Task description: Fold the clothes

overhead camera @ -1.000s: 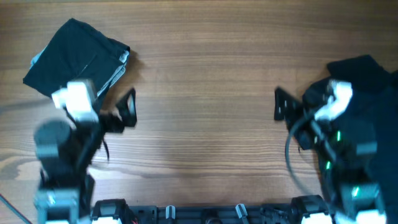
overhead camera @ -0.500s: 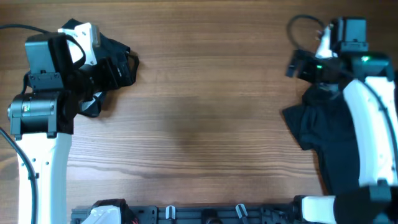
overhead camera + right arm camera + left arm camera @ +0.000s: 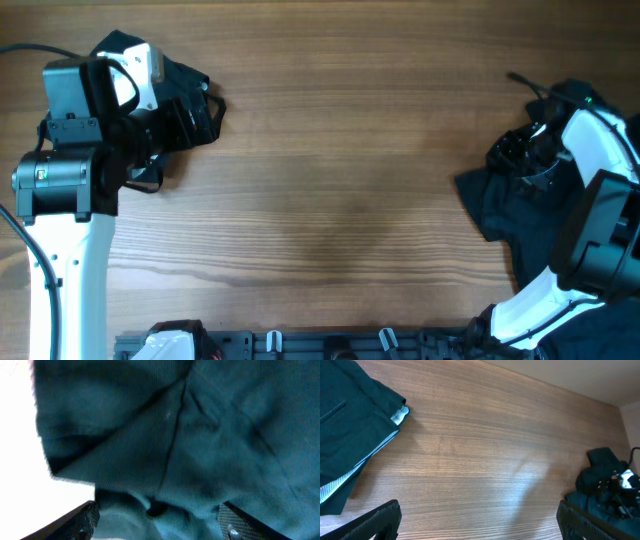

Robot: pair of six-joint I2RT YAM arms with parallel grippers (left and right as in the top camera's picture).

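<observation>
A bare wooden table (image 3: 340,180) fills the overhead view. At the upper left of that frame, a folded dark garment (image 3: 350,425) lies flat (a pale striped edge peeks out along its fold). The left gripper (image 3: 477,507) hovers beside it, fingers spread wide and holding nothing. At the right edge sits a crumpled dark teal garment (image 3: 520,215). The right gripper (image 3: 157,510) is pressed close to this cloth, fingers wide apart, no fabric pinched between them.
</observation>
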